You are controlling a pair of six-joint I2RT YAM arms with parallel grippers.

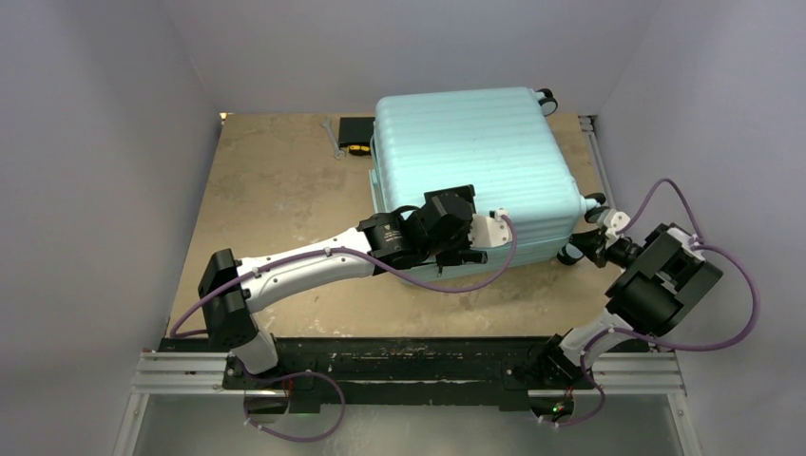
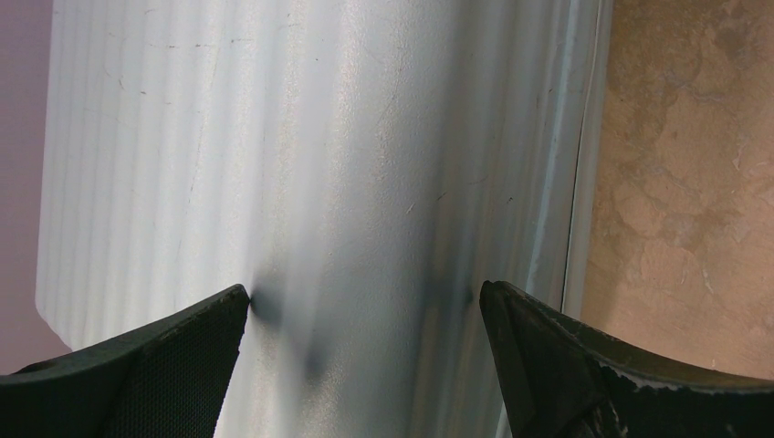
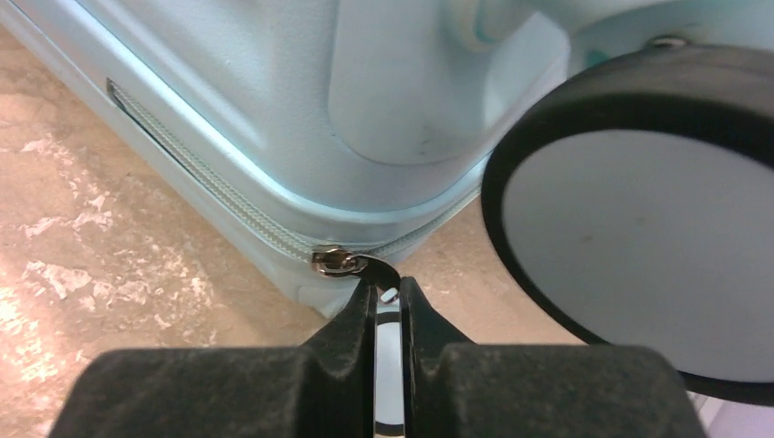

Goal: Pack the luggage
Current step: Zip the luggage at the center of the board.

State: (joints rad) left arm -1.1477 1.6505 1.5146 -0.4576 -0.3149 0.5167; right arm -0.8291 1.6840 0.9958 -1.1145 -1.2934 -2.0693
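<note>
The scuffed tan desk [image 1: 276, 190] carries the large pale mint, ribbed hard-shell luggage [image 1: 475, 152], which lies flat and closed. The luggage is directly in front of the left gripper [image 2: 363, 292], whose jaws are spread wide with both tips at the ribbed shell. A black wheel with a white hub [image 3: 630, 265] sits just right of the right gripper [image 3: 388, 292], which is pinched narrow on the small metal zipper pull [image 3: 388, 365] at the luggage's corner seam.
</note>
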